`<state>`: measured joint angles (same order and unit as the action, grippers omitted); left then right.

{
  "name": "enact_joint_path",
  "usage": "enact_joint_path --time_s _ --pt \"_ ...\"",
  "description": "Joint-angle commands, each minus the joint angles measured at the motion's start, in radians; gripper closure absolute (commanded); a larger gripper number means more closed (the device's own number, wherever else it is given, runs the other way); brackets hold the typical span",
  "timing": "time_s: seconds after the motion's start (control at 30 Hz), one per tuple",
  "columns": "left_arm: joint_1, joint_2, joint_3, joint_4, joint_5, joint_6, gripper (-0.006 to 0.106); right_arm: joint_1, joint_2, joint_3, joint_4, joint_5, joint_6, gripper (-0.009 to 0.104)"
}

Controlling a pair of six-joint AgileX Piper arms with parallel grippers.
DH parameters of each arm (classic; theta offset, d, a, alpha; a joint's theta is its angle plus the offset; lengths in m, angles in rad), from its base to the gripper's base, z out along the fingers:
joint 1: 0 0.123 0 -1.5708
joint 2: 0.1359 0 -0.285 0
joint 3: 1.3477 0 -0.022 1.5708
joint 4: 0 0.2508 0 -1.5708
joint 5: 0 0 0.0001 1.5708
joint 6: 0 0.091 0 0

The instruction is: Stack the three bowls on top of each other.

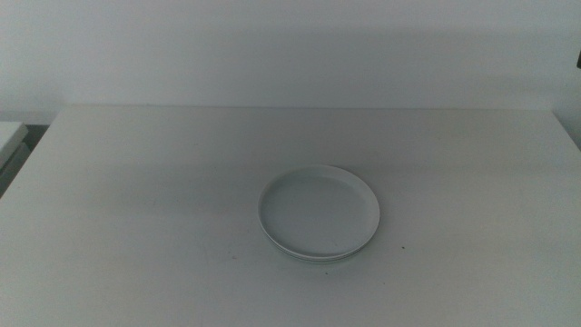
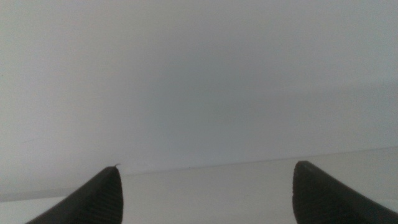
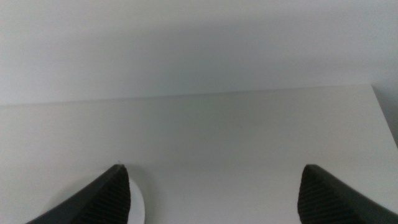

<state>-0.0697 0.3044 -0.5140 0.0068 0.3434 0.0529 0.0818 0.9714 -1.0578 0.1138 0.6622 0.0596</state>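
White and shallow, the top bowl (image 1: 319, 211) sits at the middle of the desk (image 1: 136, 200) in the middle view, nested on the others: beneath its rim, along the near edge, thin rims of the stack (image 1: 320, 255) show as close lines, too alike in the dim light to tell their colours apart. No arm reaches into that view; both wait outside it.

Left claw (image 2: 205, 196) is held level, looking across the desk toward a pale wall, its two dark ribbed jaws set wide apart with nothing between them. Ahead of it lies only bare desk surface and the line where desk meets wall; no bowl shows in front of this claw.

Right claw (image 3: 214, 196) is tilted down a little more, so more desk fills the space ahead of it, out to the far edge. Its jaws likewise stand wide apart and hold nothing. Just beside one jaw in its view, but well below the claw, a curved white rim (image 3: 138, 202) shows, partly hidden by that jaw; whether it belongs to a bowl cannot be told.
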Motion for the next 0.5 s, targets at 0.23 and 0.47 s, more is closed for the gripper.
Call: enact_joint_path --time_s 0.23,0.47 --pt "0.002 -0.118 0.097 -0.046 -0.102 0.001 0.007 -0.003 -0.360 0.468 -0.038 -0.405 -0.004 0.015" --pt "0.002 -0.281 0.335 -0.076 -0.102 0.001 0.007 -0.003 -0.776 0.899 -0.153 -0.392 -0.004 0.015"
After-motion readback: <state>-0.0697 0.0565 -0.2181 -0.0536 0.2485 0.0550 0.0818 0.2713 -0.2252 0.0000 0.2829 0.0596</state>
